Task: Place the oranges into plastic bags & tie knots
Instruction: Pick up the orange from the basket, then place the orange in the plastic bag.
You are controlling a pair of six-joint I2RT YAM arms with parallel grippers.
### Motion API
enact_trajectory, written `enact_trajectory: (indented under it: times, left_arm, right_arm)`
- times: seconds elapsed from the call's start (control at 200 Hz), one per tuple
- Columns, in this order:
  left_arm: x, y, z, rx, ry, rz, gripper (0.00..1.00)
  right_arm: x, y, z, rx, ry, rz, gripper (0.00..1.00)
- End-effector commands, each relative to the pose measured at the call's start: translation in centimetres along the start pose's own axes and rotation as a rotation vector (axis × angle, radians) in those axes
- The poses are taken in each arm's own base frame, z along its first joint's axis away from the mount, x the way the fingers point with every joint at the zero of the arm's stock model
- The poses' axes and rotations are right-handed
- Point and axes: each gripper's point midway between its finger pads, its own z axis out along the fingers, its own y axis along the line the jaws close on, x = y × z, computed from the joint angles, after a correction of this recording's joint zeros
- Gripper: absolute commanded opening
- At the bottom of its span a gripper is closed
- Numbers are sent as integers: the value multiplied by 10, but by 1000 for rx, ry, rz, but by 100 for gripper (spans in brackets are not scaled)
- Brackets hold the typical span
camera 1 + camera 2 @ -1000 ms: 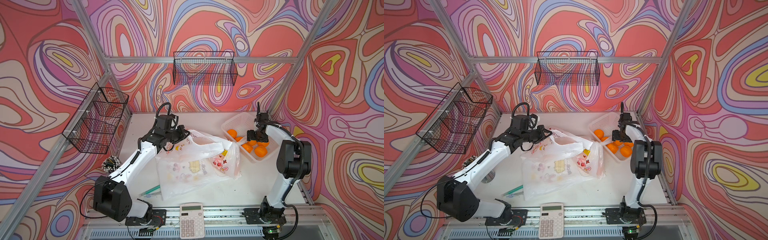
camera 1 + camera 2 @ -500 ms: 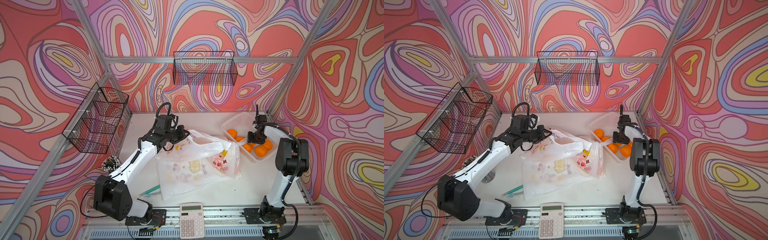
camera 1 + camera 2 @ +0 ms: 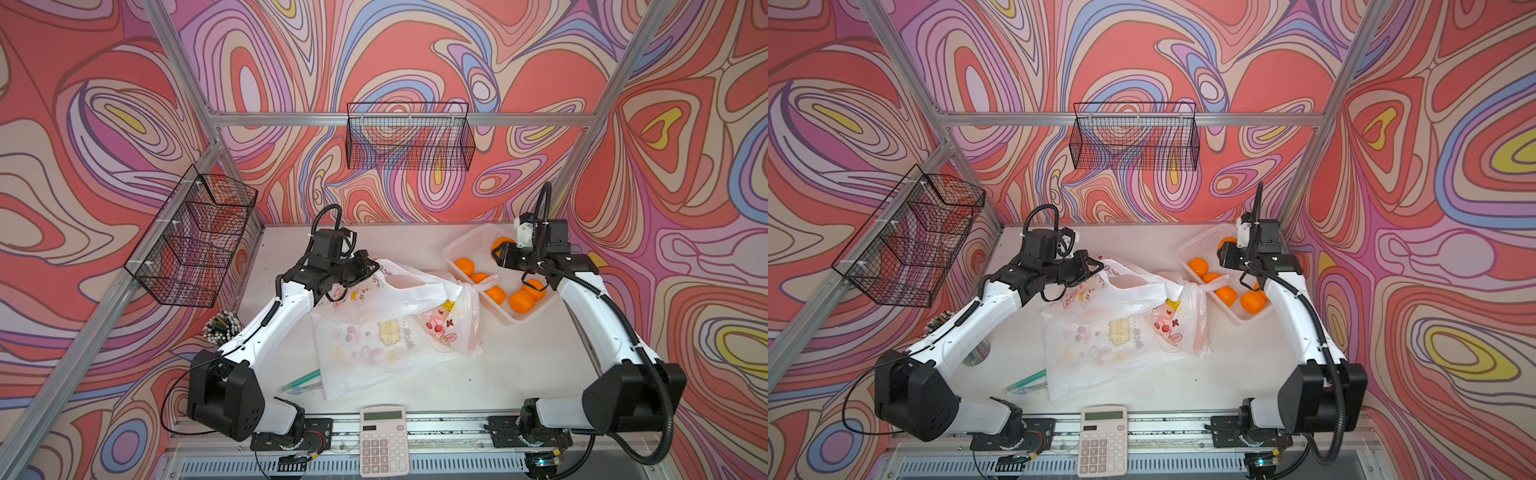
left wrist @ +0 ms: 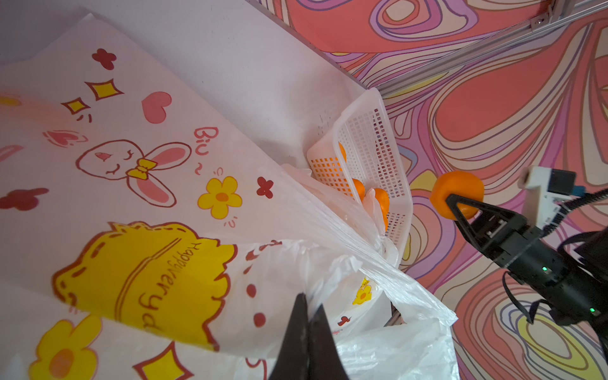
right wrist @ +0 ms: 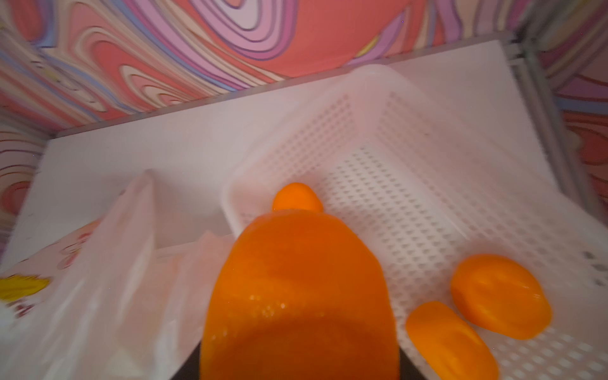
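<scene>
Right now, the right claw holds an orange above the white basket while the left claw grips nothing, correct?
No. The left wrist view shows the left claw shut on the rim of the plastic bag. The right claw does hold an orange above the white basket.

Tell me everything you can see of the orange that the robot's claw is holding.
The orange is small, roundish, bright and glossy, with faintly dimpled skin and no stalk or leaf in sight. The right gripper pinches it between its black jaws, and nothing else touches it. It hangs in the air over the white basket, clear of the oranges lying there and of the bag.
</scene>
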Motion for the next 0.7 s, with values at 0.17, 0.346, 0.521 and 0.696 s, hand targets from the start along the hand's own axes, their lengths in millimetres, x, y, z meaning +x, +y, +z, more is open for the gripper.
enact_trajectory:
  times: [0.17, 0.346, 0.521, 0.696]
  left_arm:
    - [-1, -10, -3, 48, 7, 23, 0]
    - [0, -11, -4, 53, 9, 23, 0]
    - [0, -11, -6, 48, 1, 24, 0]
    - [-1, -6, -7, 23, -9, 12, 0]
  right_arm:
    - [37, 184, 3, -460, 0, -103, 43]
    - [73, 237, 29, -525, 80, -155, 43]
    - [98, 254, 65, -503, 135, -173, 45]
    - [108, 257, 99, -465, 159, -179, 57]
